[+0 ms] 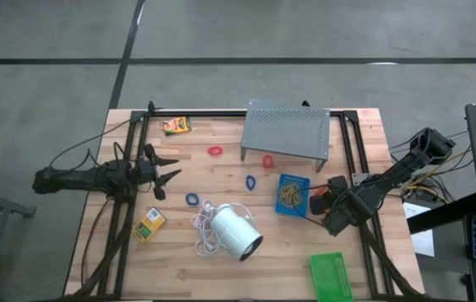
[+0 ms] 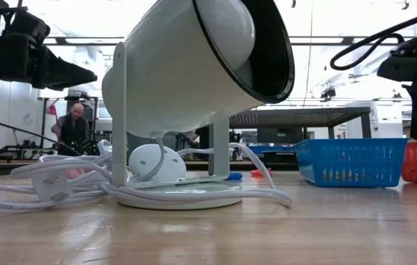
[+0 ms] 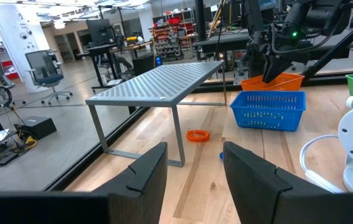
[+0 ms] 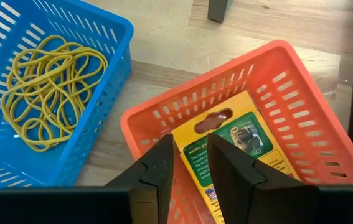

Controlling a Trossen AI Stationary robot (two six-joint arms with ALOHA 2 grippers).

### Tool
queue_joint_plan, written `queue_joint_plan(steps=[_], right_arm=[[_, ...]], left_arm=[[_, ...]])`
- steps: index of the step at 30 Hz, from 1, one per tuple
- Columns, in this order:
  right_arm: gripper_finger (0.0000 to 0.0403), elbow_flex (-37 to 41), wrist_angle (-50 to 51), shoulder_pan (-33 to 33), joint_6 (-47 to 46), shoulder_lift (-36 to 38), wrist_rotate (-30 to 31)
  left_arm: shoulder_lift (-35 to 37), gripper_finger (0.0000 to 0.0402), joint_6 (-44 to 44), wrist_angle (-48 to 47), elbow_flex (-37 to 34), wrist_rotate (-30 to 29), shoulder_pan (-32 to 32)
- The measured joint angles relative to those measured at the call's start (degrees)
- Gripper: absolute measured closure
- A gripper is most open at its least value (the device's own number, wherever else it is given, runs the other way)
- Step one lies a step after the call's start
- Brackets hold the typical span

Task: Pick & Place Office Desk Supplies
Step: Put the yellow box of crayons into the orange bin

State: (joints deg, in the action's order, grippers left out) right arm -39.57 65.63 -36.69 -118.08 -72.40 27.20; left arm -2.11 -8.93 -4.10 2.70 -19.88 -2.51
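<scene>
Place: a robotics lab or workshop.
Floor: bare grey concrete around a wooden table (image 1: pixel 221 159).
Furniture: office chair (image 3: pixel 45 68) and desks (image 3: pixel 111 53) in an open hall.
Storage: shelves of parts (image 3: pixel 170 34) at the back.
Lighting: ceiling strip lights.
People: a person (image 2: pixel 72 125) working at a distant bench.

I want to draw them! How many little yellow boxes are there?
3 yellow boxes: one left of the grey stand, one left of the white lamp, one in the red tray under the right gripper. The stand may hide more.
</scene>
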Motion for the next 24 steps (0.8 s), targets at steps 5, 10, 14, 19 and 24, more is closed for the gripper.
queue_joint_plan(steps=[5, 10, 14, 19, 24], right_arm=[[0.0309, -0.8, 1.6, 0.0, 0.2, 0.0, 0.4], [0.0307, -4.3, 6.2, 0.0, 2.0, 0.0, 1.3], [0.0307, -9.2, 9.7, -0.1, 6.8, 0.0, 3.2], [0.0307, -16.1, 11.0, -0.2, 14.5, 0.0, 13.9], [0.0307, -20.4, 9.1, -0.2, 28.5, 0.0, 27.0]], left_arm=[[0.0, 0.0242, 0.0, 0.0, 0.0, 0.0, 0.0], [0.0, 0.0242, 0.0, 0.0, 0.0, 0.0, 0.0], [0.0, 0.0243, 0.0, 0.0, 0.0, 0.0, 0.0], [0.0, 0.0243, 0.0, 0.0, 0.0, 0.0, 0.0], [0.0, 0.0243, 0.0, 0.0, 0.0, 0.0, 0.0]])
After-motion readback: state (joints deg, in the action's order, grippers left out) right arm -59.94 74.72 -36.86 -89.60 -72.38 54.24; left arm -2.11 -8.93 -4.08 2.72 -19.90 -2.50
